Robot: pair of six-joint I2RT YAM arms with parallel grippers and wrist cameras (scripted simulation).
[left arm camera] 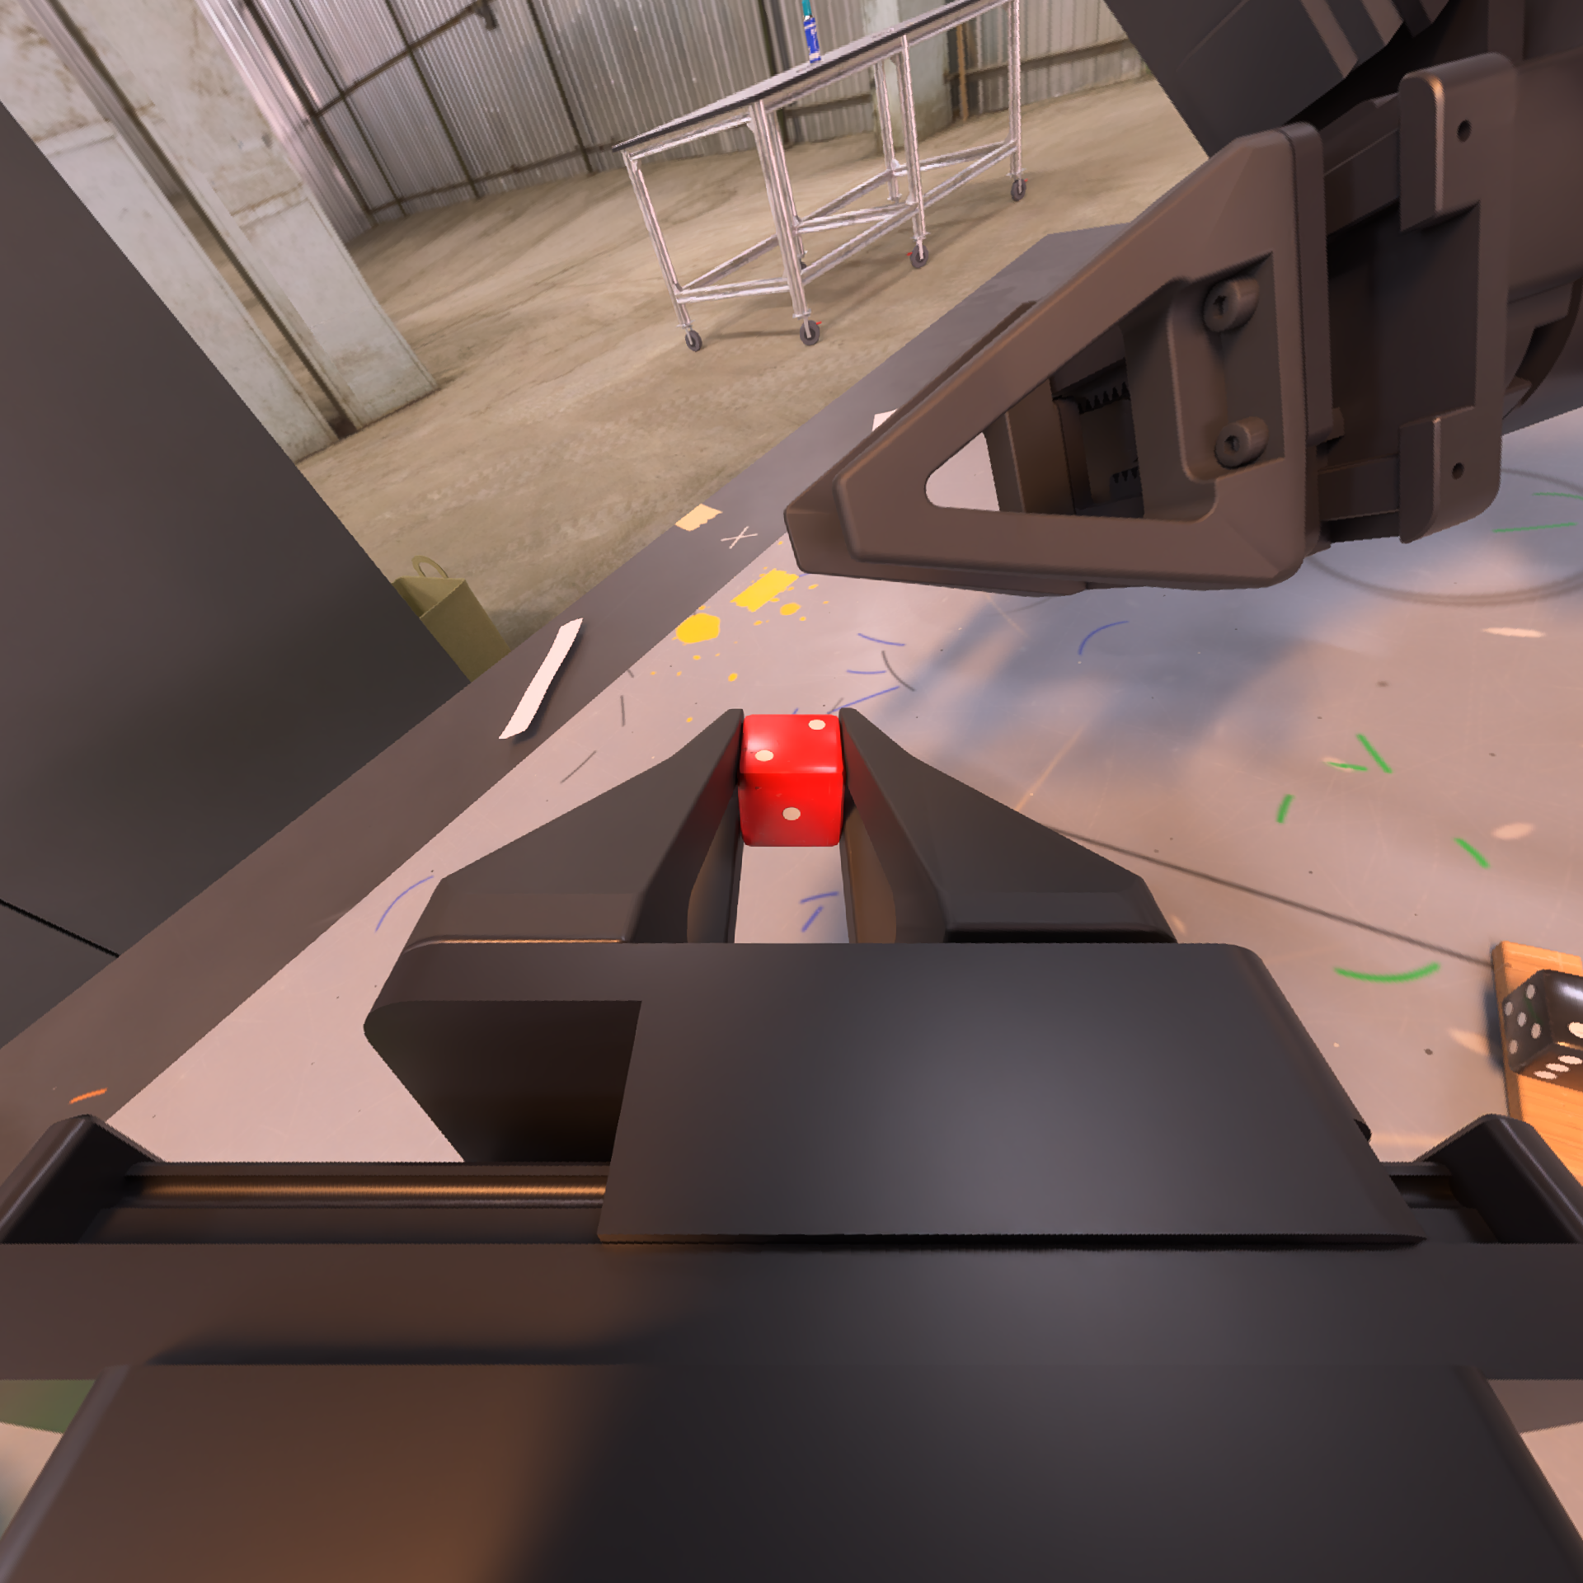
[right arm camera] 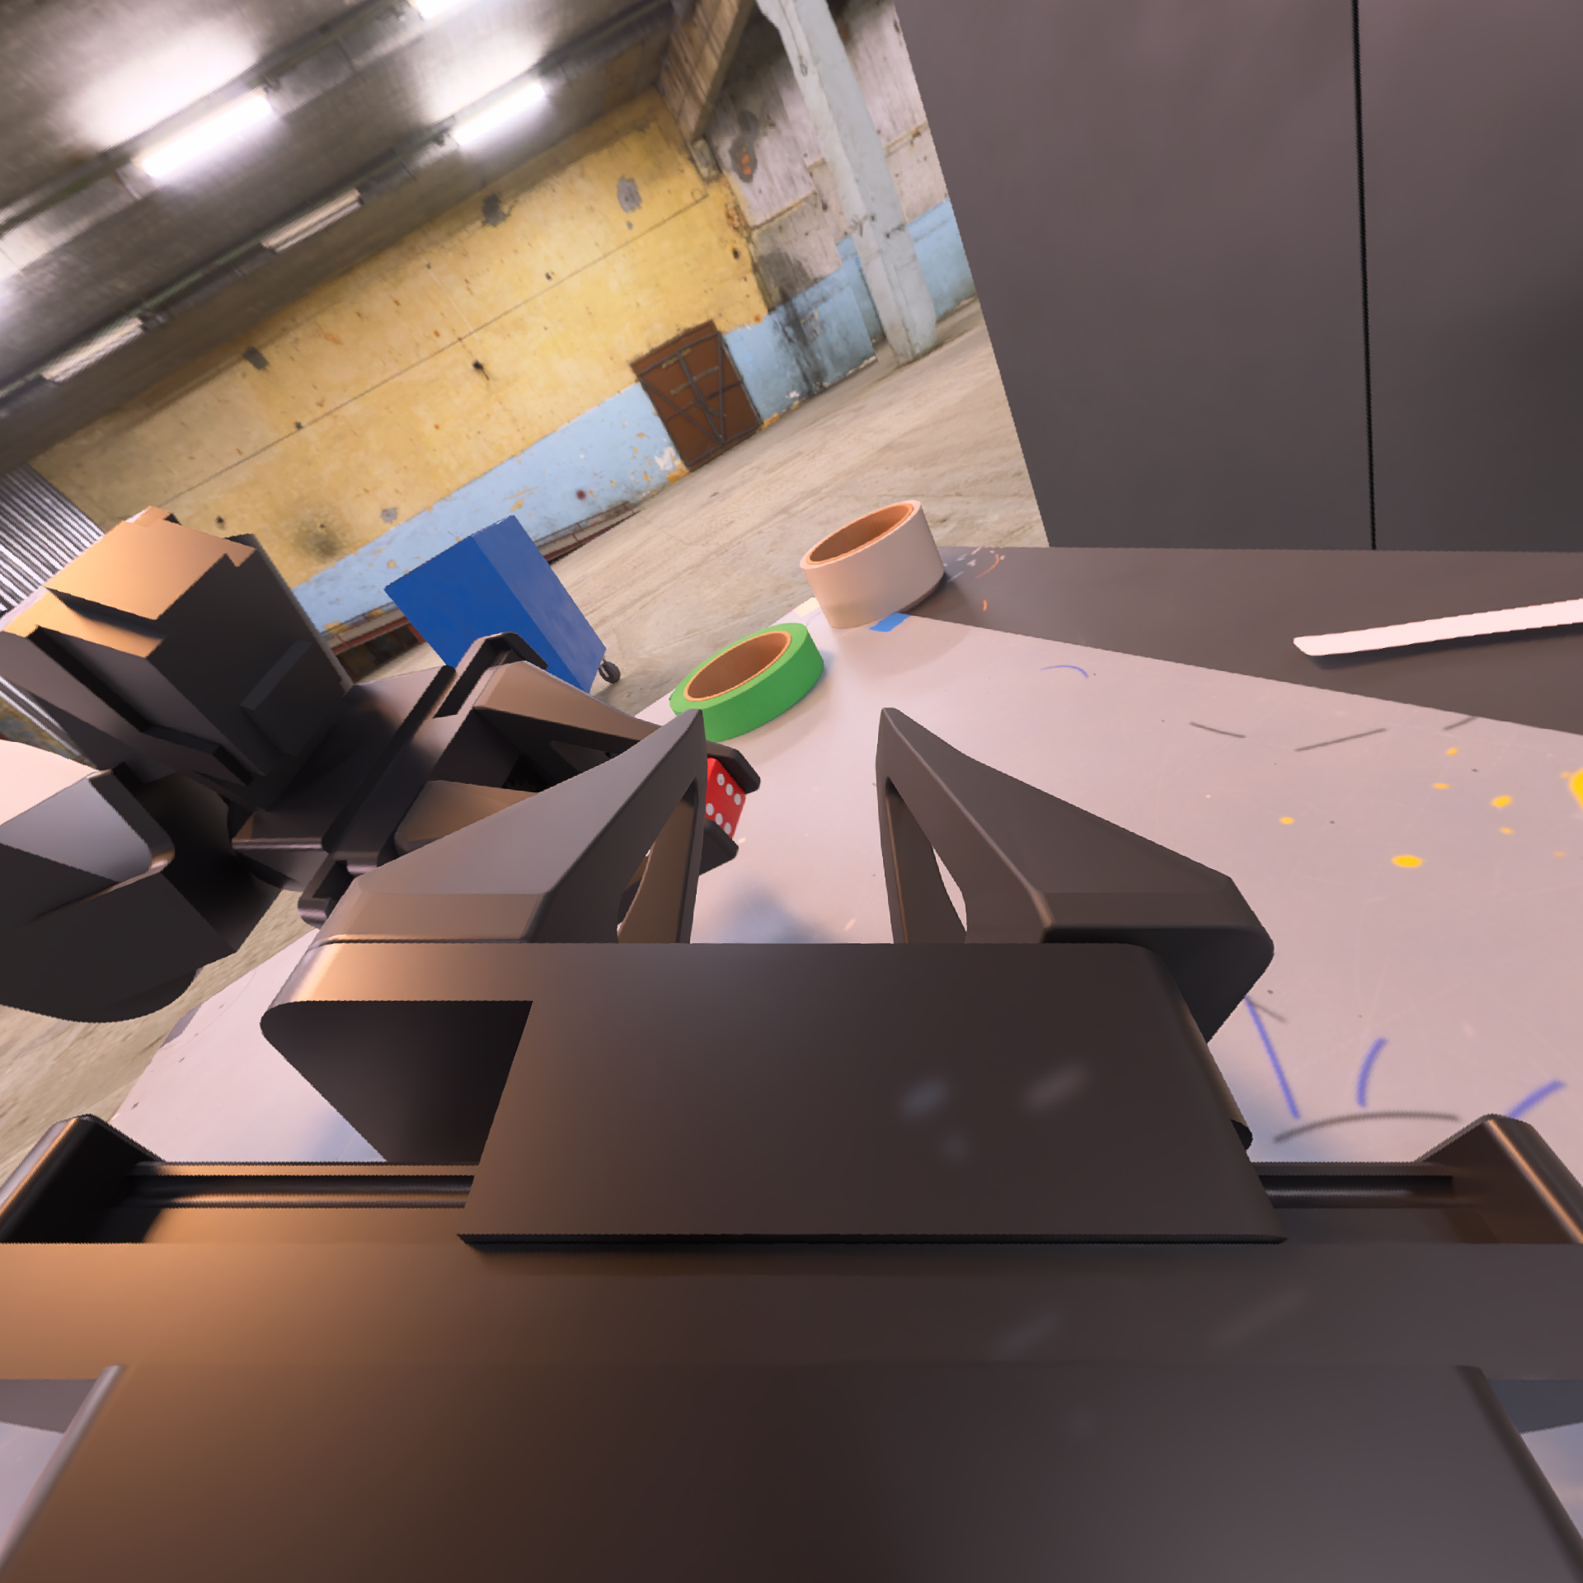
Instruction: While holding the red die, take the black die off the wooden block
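Observation:
My left gripper (left arm camera: 791,719) is shut on the red die (left arm camera: 790,778) and holds it above the grey table. The black die (left arm camera: 1546,1024) sits on the wooden block (left arm camera: 1538,1114) at the right edge of the left wrist view, low and to the right of my left gripper. My right gripper (right arm camera: 792,724) is open and empty; it also shows in the left wrist view (left arm camera: 1071,505), hovering above and beyond the red die. In the right wrist view the red die (right arm camera: 724,795) shows between the left gripper's fingers, just left of my right gripper. The black die and block are hidden in that view.
A green tape roll (right arm camera: 747,681) and a beige tape roll (right arm camera: 874,565) stand on the table's far edge ahead of my right gripper. White strips (left arm camera: 541,681) (right arm camera: 1439,627) lie on the dark border. The grey table (left arm camera: 1156,754) carries paint marks.

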